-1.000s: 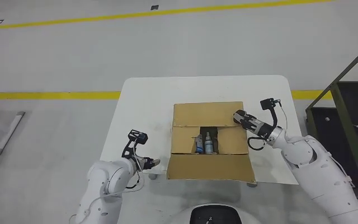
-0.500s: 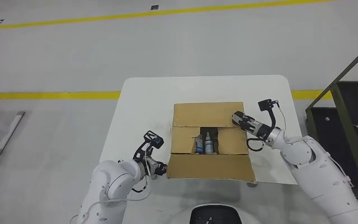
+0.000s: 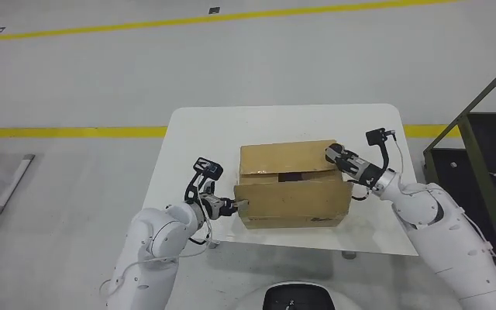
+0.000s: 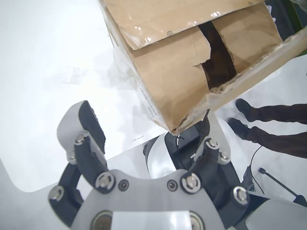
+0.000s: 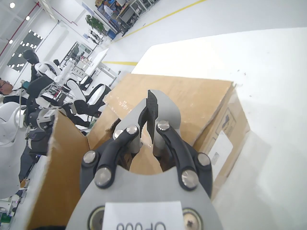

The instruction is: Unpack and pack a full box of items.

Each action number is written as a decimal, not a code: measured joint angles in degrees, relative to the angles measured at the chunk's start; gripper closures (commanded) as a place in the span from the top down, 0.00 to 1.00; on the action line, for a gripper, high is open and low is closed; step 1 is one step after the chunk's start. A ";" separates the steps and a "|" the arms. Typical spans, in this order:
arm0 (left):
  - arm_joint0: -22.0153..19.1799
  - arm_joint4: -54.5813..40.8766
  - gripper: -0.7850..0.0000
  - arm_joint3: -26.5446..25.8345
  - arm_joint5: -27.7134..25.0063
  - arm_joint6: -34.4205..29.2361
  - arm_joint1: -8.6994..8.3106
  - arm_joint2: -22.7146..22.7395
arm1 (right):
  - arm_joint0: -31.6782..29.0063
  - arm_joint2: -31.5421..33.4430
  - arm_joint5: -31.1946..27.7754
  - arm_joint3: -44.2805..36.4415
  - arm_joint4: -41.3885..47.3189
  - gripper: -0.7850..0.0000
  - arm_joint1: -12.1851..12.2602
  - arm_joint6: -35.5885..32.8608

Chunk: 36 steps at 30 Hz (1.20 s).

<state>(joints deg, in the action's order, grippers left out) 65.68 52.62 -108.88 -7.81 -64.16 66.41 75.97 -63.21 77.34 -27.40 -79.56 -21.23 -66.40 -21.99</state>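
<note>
Two fingers (image 4: pixel 92 123) of the left gripper (image 4: pixel 146 116) stand spread wide at the box's (image 3: pixel 291 203) near-left corner. They clasp nothing. One finger hangs in the open off the box's left wall, and the other sits under the torn corner of the near flap (image 4: pixel 251 77), touching it or just short of it; I cannot tell which. That flap is raised upright along the box's near edge.

At the box's far-right corner, the right gripper (image 5: pixel 146 101) has its fingers drawn almost together, with only a thin slit between the pads. It meets the right end of the far flap (image 3: pixel 287 157), which is folded in over the top. Whether cardboard is pinched in the slit cannot be made out.

Under the far flap the two inner flaps (image 4: pixel 175 72) lie folded in, with a dark gap between them.

The box sits on the white table (image 3: pixel 201 147), closer to the robot's edge than to the far one. Bare tabletop lies off the box's left wall, beyond its far wall and off its right wall.

The left arm (image 3: pixel 167 236) is bent, its forearm coming in slanting downward toward the box's near-left corner. The right arm (image 3: pixel 418 205) reaches in diagonally from the near right to the box's far-right corner.
</note>
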 measured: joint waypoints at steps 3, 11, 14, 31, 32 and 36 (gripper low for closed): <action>-2.12 0.85 1.00 2.63 2.40 1.34 0.34 -2.05 | -0.74 1.45 0.56 -2.48 -1.50 0.00 0.24 1.72; -6.49 2.99 1.00 10.06 9.51 3.06 1.28 -6.43 | -2.44 -2.05 2.26 -6.19 -9.99 0.00 -0.02 3.81; -7.38 3.02 1.00 11.73 10.43 3.10 1.47 -7.24 | -2.53 -4.70 3.80 -5.74 -15.57 0.00 -0.40 6.80; -7.12 5.66 1.00 11.71 17.58 5.44 1.35 -4.56 | -0.16 -13.43 8.03 0.20 -27.26 0.00 -2.48 14.01; -6.83 6.66 1.00 11.39 17.97 5.78 1.29 -4.40 | -0.07 -13.42 7.97 0.30 -26.90 0.00 -2.53 13.92; -5.71 8.47 1.00 10.95 18.66 6.21 1.13 -3.82 | 0.27 -13.30 7.72 0.61 -25.62 0.00 -2.71 13.46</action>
<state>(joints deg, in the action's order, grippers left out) 59.97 61.09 -97.92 10.85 -57.95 67.54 72.14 -62.94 64.03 -19.67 -78.95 -46.85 -69.11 -8.53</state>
